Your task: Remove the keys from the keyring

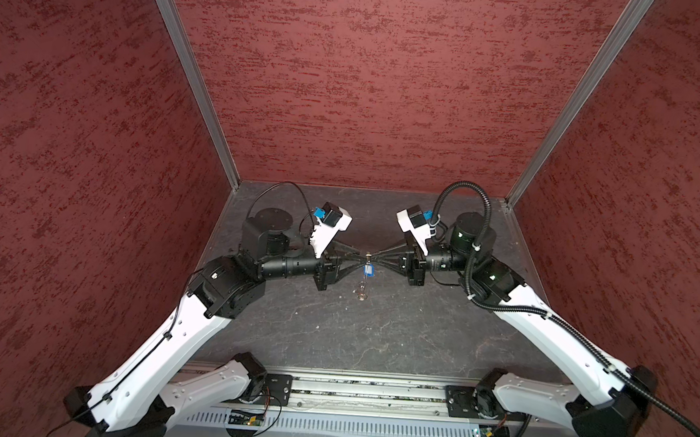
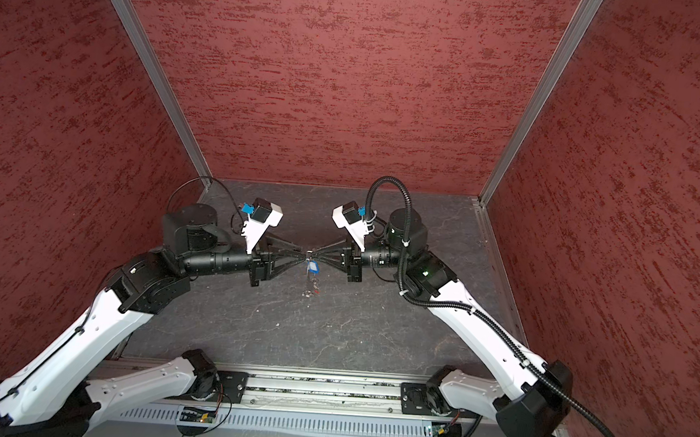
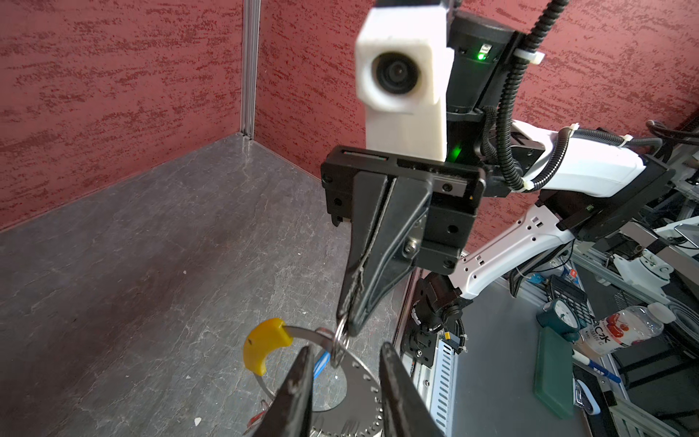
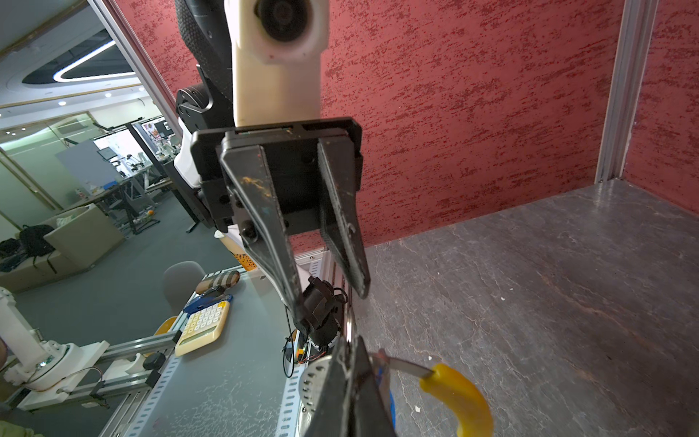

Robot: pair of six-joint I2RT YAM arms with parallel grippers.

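Both grippers meet tip to tip above the middle of the table. My right gripper (image 4: 350,342) is shut on a small ring (image 3: 340,342) of the keyring, whose silvery band carries a curved yellow segment (image 3: 264,348) (image 4: 457,393). My left gripper (image 3: 347,348) is open, its fingers (image 3: 299,386) on either side of that ring without touching it. A blue tag (image 1: 369,269) (image 2: 313,266) hangs just below the tips, with silvery keys (image 1: 362,289) dangling under it. A red tag (image 3: 261,416) peeks out low down. A round perforated metal disc (image 3: 363,393) hangs there too.
Red textured walls (image 1: 347,103) close the dark grey table (image 1: 374,333) on three sides. A metal rail (image 1: 362,395) with both arm bases runs along the front edge. Outside the booth lie a calculator (image 4: 204,325) and a bottle (image 3: 628,329).
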